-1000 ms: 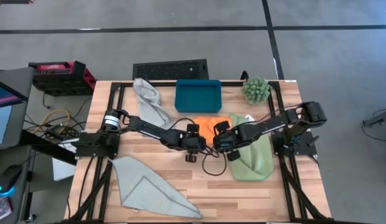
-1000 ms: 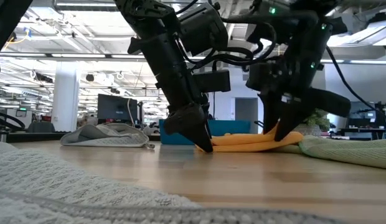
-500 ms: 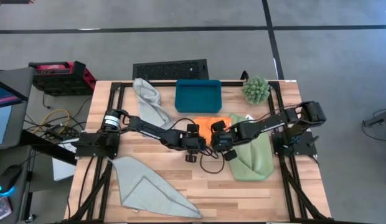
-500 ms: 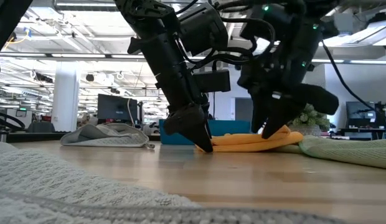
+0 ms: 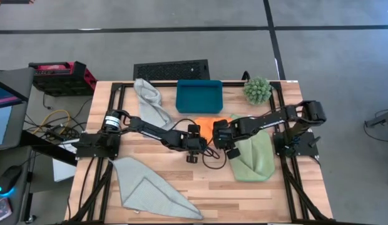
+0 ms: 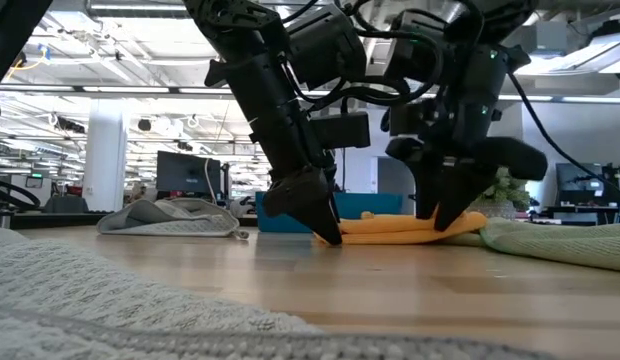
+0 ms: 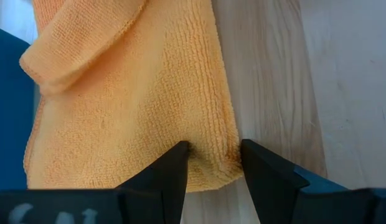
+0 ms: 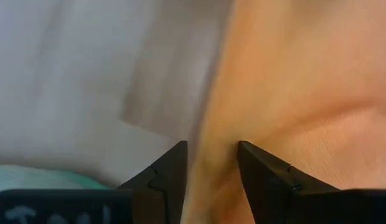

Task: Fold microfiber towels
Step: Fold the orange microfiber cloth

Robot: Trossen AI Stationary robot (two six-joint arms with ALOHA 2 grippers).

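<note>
My left gripper [image 7: 213, 163] sits tip-down on the near corner of the orange towel [image 7: 131, 99], fingers narrowly parted with the towel's hem lying between them; in the low view the tips press that corner to the wooden table [image 6: 390, 290]. My right gripper [image 8: 211, 163] is at the orange towel's opposite end, fingers a little apart with orange cloth between them; that view is blurred, but the low view shows the tips down on the raised end of the fold. From above, both arms reach in low from the table's sides and meet at mid-table, grippers near each other.

The orange towel lies flattened and folded, long axis running across the table between the two grippers, just in front of the teal tray [image 5: 199, 95]. The light green towel [image 5: 253, 156] lies just right of it, under my right arm. One grey-blue towel [image 5: 150, 100] is bunched at the far left beside the tray; the other [image 5: 147, 187] is spread at the near-left corner. The spiky plant [image 5: 257, 89] stands at the far-right corner. Bare wood shows along the near edge, centre and right.
</note>
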